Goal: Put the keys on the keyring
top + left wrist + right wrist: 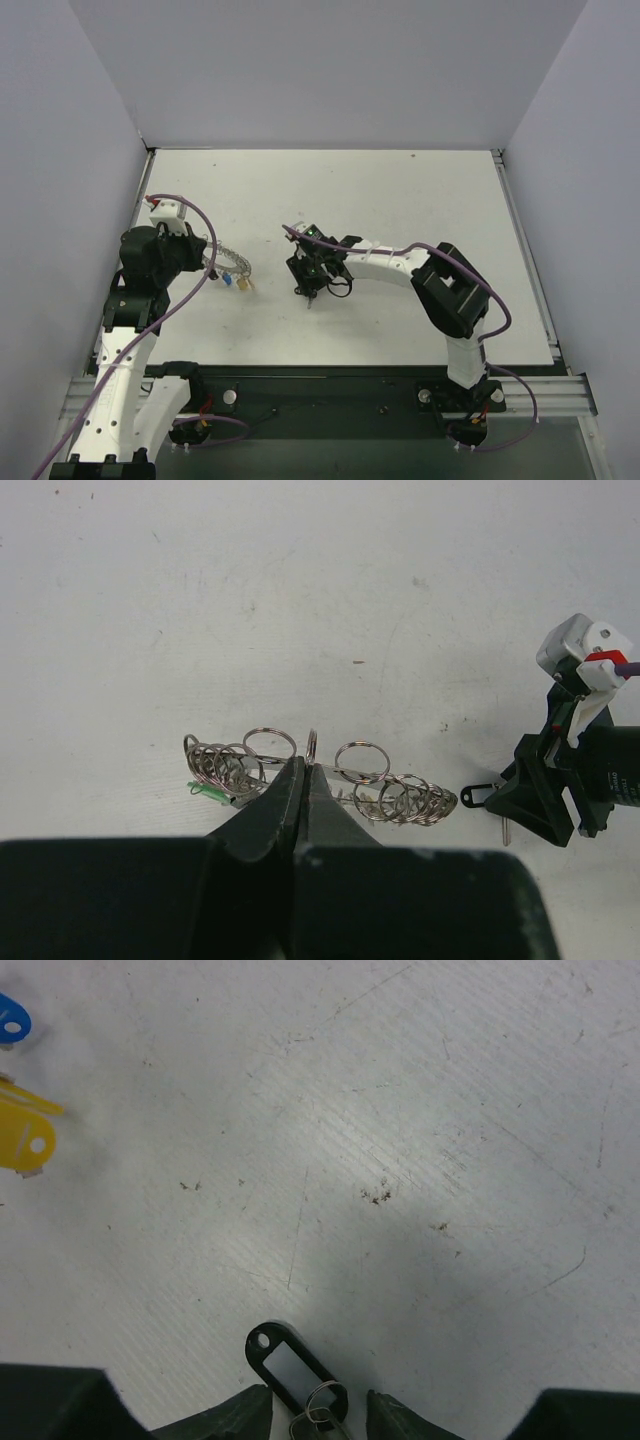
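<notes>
Top external view shows surface, with keyring pinched in the closed left tool, apart from the black key between the right tool's still-open fingers; advise bringing key loop squarely to a ring opening.

No text, number or brand is being shown clearly enough to be read in any view. Small white lettering is being carried on the black housing of the right arm, at the right edge of the left wrist view, but it is being shown too small and too cut off to be made out. A white label window is being shown on the black tag, and no writing is being made out on it.
</notes>
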You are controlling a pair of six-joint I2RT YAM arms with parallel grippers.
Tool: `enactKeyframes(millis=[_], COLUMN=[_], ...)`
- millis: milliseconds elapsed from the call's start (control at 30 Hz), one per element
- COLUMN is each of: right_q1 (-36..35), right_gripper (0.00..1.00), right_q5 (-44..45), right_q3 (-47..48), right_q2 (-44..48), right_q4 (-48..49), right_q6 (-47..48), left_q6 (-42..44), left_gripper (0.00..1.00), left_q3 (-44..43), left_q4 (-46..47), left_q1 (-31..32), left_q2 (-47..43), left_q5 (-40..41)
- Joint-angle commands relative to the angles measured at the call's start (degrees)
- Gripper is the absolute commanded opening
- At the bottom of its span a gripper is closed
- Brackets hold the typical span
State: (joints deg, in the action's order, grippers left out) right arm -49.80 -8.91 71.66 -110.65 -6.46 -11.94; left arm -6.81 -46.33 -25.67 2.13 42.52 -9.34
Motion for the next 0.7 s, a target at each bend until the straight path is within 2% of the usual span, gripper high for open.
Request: enactKeyframes(millis=[0, 433, 533, 667], right_q1=[0.23, 0.85, 1.28, 2.16], right_gripper=[0.36, 0.04, 0.00, 0.00], right_q5=[0.47, -1.11, -1.38, -1.73], right_q3=[1.29, 0.06, -0.29, -1.52], right_q2=[-1.41, 0.78, 2.28, 6.40], right_q4=[-1.01, -0.22, -0.31, -0.40], right_q6=[-0.45, -0.54, -0.45, -0.01], left_q6=[0.22, 0.30, 0.30, 0.39], left_gripper=[0.00, 0.00, 0.00, 0.00], left_q3=[-0.70, -0.61, -0.61, -0.70], left_q4=[5.63, 5.54, 5.63, 5.98], left_q1=[-0.37, -0.37, -0.46, -0.37], left_q2=[-1.04, -1.04, -0.95, -1.04], left_q5=[-0.85, -0.85, -1.03, -2.34])
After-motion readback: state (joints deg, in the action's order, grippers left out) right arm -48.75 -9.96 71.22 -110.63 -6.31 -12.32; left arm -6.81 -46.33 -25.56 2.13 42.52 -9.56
